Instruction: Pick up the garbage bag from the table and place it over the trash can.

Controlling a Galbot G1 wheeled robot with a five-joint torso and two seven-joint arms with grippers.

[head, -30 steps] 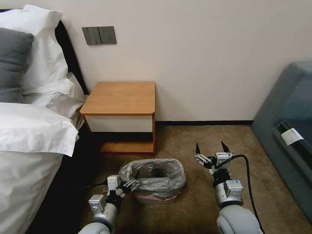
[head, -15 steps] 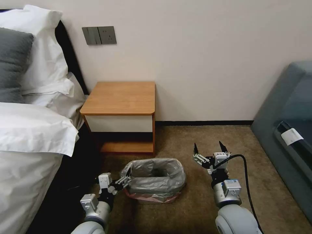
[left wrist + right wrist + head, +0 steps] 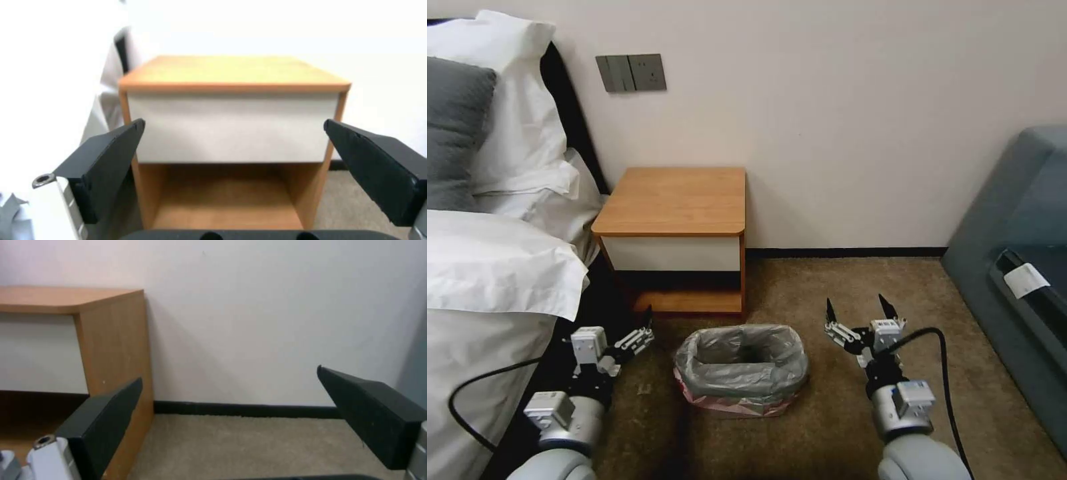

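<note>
Two grippers hang low over the carpet, each with its black wedge-shaped fingers spread wide and nothing between them. From the left wrist view, the left gripper (image 3: 231,166) frames the table (image 3: 231,126) between its matte, flat-faced fingers (image 3: 106,160): an orange-brown wooden top with a smooth white drawer front under it and an open wooden shelf below. In the head view the left gripper (image 3: 642,333) sits close to the dark side of the bed (image 3: 487,267), clear of the bin on its right, with a black cable looping back from its wrist.

Just to that gripper's right stands the trash can (image 3: 740,405), a small rounded-rectangle bin on the short-pile brown carpet (image 3: 827,293). The garbage bag (image 3: 740,363) is drawn over it, thin crinkled shiny grey plastic lining the mouth and folded down over the rim, with a translucent pink edge showing near the base. Neither gripper touches it.

The right gripper (image 3: 859,313) hovers on the bin's other side, well apart from it, pointed tips aimed at the wall; in its own wrist view (image 3: 231,416) the fingers bracket the table's wooden side panel, plain pale wall and dark skirting board (image 3: 245,409).
</note>
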